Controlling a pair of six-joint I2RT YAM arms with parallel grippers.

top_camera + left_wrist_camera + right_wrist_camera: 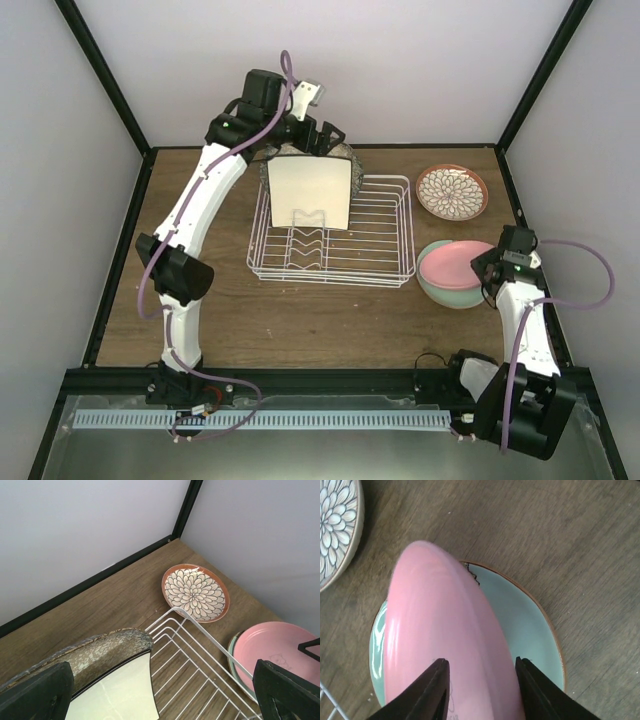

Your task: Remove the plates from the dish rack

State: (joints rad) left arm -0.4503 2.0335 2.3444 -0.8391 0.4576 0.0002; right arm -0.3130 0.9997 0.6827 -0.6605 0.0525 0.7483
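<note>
The white wire dish rack (380, 250) stands mid-table. A cream square plate (312, 192) stands upright at its back, with the speckled grey-beige plate (352, 154) behind it. My left gripper (325, 135) hovers open above these two; in the left wrist view (161, 665) its jaws stand wide apart over the speckled plate (100, 652) and the cream plate (120, 695). To the right, the pink plate (450, 262) rests tilted on the mint-green plate (440, 290). My right gripper (487, 268) is opening around the pink plate's (445, 630) right rim, above the mint-green plate (525, 615).
The small floral plate (452, 191) with a reddish rim lies flat at the back right, also in the left wrist view (195, 592) and the right wrist view (335, 525). Black frame posts and grey walls close in the table's back and sides.
</note>
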